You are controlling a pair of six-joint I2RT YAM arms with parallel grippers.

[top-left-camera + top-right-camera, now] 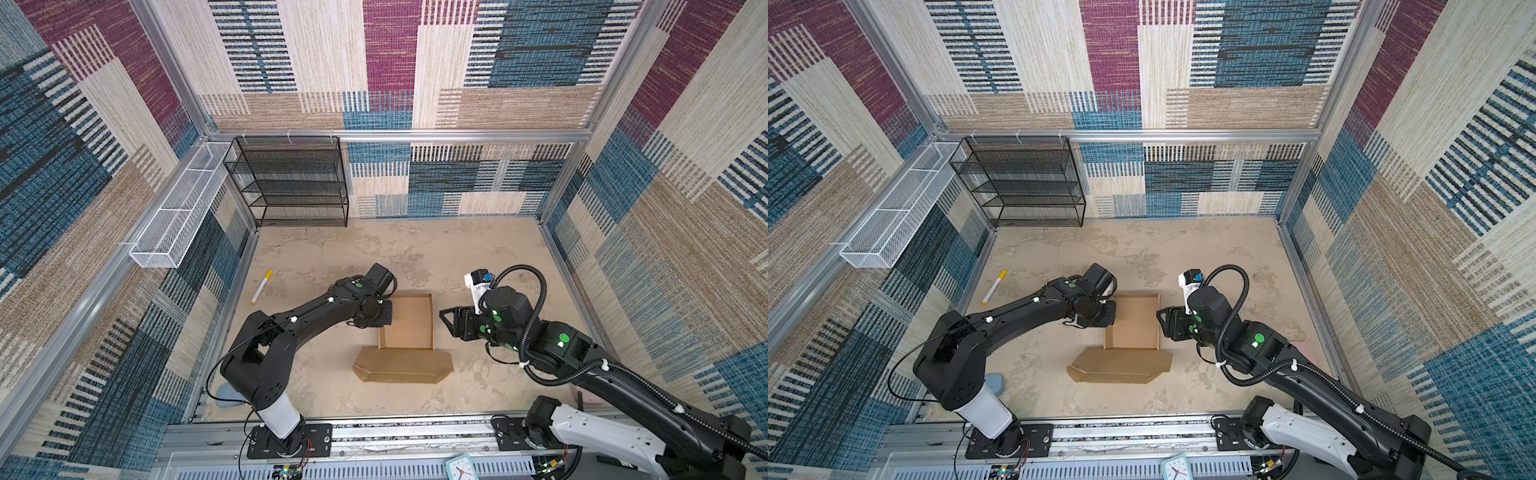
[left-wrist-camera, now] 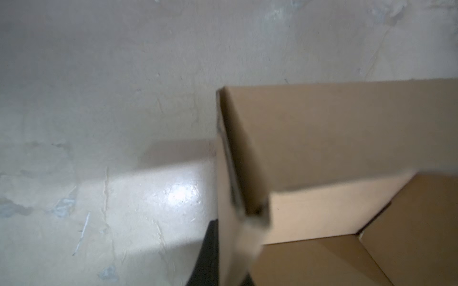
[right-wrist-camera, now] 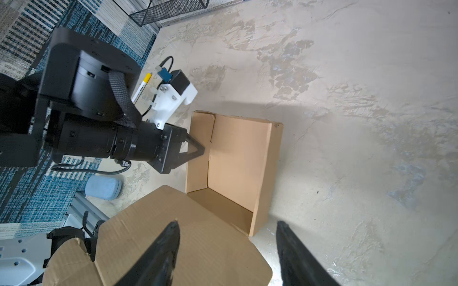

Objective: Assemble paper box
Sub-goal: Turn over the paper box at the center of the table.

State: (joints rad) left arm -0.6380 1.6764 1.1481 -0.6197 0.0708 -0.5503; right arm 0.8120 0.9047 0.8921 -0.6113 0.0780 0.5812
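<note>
The paper box [image 1: 409, 322] is plain brown cardboard standing mid-table in both top views, with its walls raised into a shallow square tray. Its lid flap [image 1: 401, 365] stands raised at a slant along the front. My left gripper [image 1: 390, 312] is shut on the tray's left wall. In the right wrist view its fingertips [image 3: 202, 149] pinch that wall. In the left wrist view the wall [image 2: 238, 237] runs between the jaws. My right gripper [image 1: 442, 318] is open just outside the right wall. In its own view the fingers [image 3: 173, 232] straddle the wall's front corner [image 3: 255, 222] above the lid, holding nothing.
A yellow-capped marker [image 1: 262, 286] lies to the left behind the left arm. A black mesh shelf [image 1: 291, 183] stands at the back left, and a white mesh basket [image 1: 178, 208] hangs on the left wall. A blue-grey pad [image 1: 230, 397] lies near the left arm's base.
</note>
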